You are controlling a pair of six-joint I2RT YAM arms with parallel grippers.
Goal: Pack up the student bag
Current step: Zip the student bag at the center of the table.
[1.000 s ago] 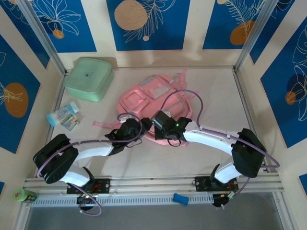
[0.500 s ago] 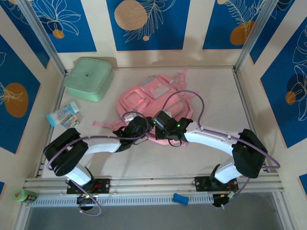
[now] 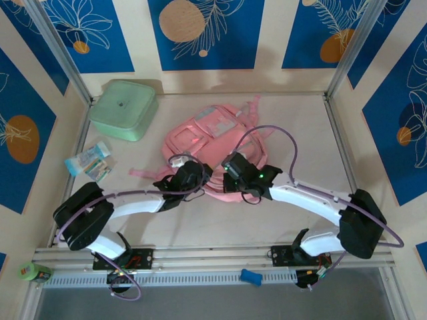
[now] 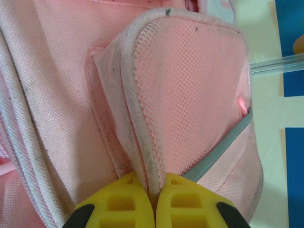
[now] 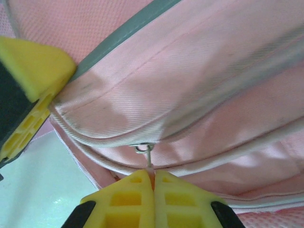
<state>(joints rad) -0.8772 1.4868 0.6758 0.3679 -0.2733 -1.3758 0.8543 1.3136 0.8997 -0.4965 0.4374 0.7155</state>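
Two pincers on the student bag (image 3: 212, 133)
Its mesh-pocket piping (image 4: 141, 133) is pinched by the left pincer (image 4: 154, 203), a zip pull (image 5: 149, 158) by the right pincer (image 5: 153, 190).

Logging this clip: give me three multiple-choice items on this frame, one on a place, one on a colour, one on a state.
1. In the top view, where is the mint-green box relative to the student bag?
A) to its left, farther from the arms
B) to its right
C) on top of it

2. What colour are the fingers of the left claw?
A) black
B) yellow
C) blue

3. The right claw is:
A) open above the table
B) shut on the box
C) shut on the bag's zipper pull

Key:
1 A, the box sits near the far-left corner, apart from the bag.
2 B, yellow pads pinch the mesh pocket's edge.
3 C, its fingers meet on the pull's thin tab.
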